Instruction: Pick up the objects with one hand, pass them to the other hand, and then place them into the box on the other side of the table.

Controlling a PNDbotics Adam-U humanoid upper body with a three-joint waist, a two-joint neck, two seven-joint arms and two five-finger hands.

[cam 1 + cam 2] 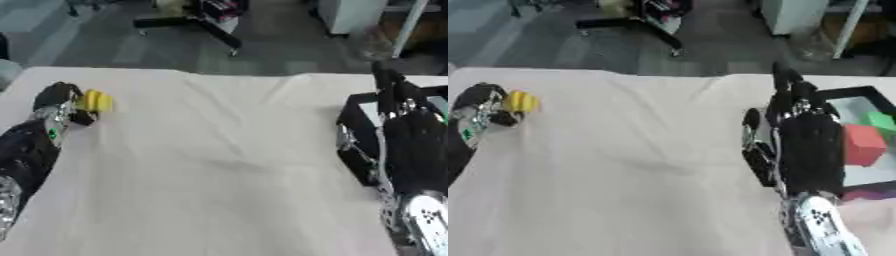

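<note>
Left robot hand [61, 102] sits at the far-left of the desk [219, 165], fingers curled round a yellow object [94, 101], so it's gripping it — reads as the pickup side of the handoff, object at the hand, low near the cloth, can't tell if it's lifted clear. Right robot hand [794, 135] is held up mid-right, fingers straight and holding nothing; judging by the pose, it's staged to receive. It stands just beside the black box [859, 95] on the right edge, which fits: short move to drop after the pass. Hands are well apart, no transfer yet. Count: one yellow object out; in the box one red block [862, 144], one green block [880, 121], a purple bit at its near edge.
</note>
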